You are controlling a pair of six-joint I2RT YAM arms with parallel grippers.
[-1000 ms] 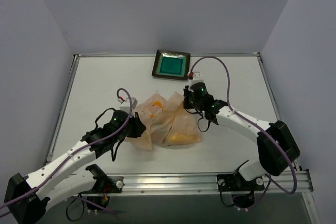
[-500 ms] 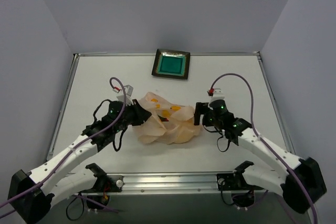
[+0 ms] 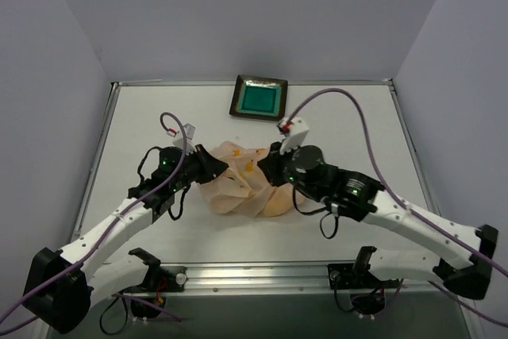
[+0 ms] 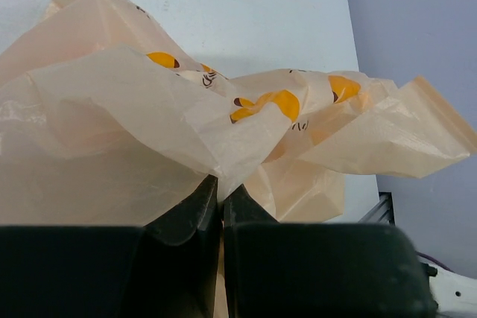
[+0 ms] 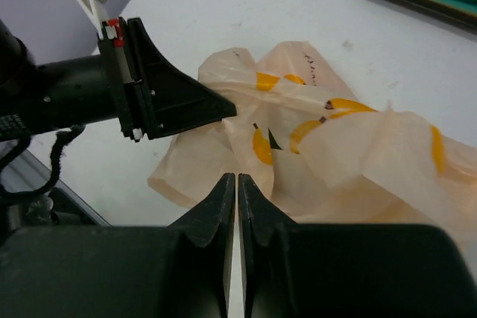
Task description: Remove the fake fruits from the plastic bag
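**Where the two arms meet, a crumpled banana-print bag**

As the arms reach in from their bases at the near edge of the table (image 3: 159,117), both grippers come together over its middle. The left gripper (image 4: 217,193) has its fingers pinched tight on a fold of the plastic bag (image 4: 134,109), and the film rises straight out from between the tips. The right gripper (image 5: 237,184) comes in from the other side. Its fingers are pressed together with only a hairline gap, and the tips hover over the near edge of the bag. The wrist view shows nothing caught between them.

The bag lies bunched and creased between the two grippers, its pale peach film folded over itself and dotted with small yellow bananas. Through the film, the fake fruits cannot be made out for certain.

Well beyond the bag, at the far edge of the table, sits a square dark tray (image 3: 259,98) with a teal centre, apart from both arms.
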